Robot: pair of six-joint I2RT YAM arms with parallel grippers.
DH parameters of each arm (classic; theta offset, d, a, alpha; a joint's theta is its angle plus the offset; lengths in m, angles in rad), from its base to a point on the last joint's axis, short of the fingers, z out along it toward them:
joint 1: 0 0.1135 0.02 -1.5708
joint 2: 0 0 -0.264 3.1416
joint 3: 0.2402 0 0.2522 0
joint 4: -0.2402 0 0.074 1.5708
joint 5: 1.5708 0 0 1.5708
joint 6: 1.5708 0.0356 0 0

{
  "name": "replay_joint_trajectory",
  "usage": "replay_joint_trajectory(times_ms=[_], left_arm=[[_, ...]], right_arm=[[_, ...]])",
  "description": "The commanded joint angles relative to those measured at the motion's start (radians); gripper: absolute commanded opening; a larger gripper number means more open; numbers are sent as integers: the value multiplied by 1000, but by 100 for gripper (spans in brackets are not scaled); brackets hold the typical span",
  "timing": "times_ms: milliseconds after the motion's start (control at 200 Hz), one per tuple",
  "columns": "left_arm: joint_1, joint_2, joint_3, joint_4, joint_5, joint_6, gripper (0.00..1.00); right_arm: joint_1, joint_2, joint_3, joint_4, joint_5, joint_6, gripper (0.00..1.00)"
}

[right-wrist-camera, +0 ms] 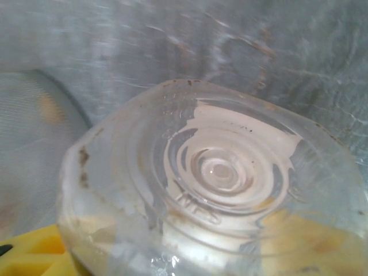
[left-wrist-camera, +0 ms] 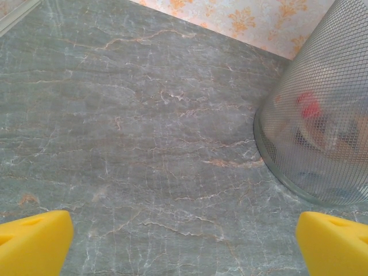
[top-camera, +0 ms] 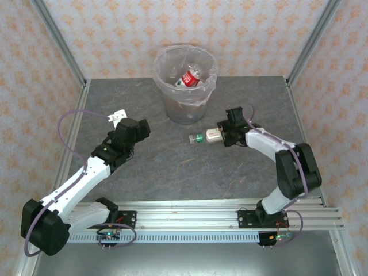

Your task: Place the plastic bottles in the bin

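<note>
Bottles sit in two places. One red-labelled bottle (top-camera: pixel 190 79) lies inside the bin (top-camera: pixel 181 109), down in the clear bag that lines it. The other, a clear bottle (top-camera: pixel 206 137) with a green cap and a pale label, lies on its side over the grey marbled table (top-camera: pixel 172 167). It is just in front of the bin and a little to its right, with the cap pointing toward the left arm's side.

The right gripper (top-camera: pixel 222 136) is closed on this clear bottle at its base end. From the top camera I cannot tell whether the bottle rests on the table or is held just off it. In the right wrist view the bottle's ringed, see-through base (right-wrist-camera: pixel 215 172) sits right against the lens. One yellow finger (right-wrist-camera: pixel 31 256) shows beneath it at the lower left.

The bin stands at the far middle of the table, close to the patterned back wall (top-camera: pixel 190 29). The left gripper (top-camera: pixel 138 127) hovers over bare table to the bin's left, near it but apart from it. Its yellow fingertips (left-wrist-camera: pixel 34 244) stand wide apart with nothing between them. Its wrist camera looks across the tabletop at the bin's mesh-patterned side (left-wrist-camera: pixel 322 115), with blurred coloured shapes behind it.
</note>
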Motion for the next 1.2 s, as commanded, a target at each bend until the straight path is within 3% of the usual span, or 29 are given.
replay_joint_trajectory(times_ms=[0,325,606,941,1196], left_arm=[[10,2,5,-32,-43,-34,100],[10,11,4,-3,-31,-58,100],[9,28,5,13,-26,-77,100],[10,10,-36,135,71,-57,100],[10,3,-39,132,66,-51,100]], right_arm=[[-4,-104,-44,82,81,-148,35],[-4,-282,-143,369,-17,-378,28],[3,-346,-86,467,-102,-489,26],[13,-305,154,497,-103,-455,27],[34,-137,397,437,-1,-595,27]])
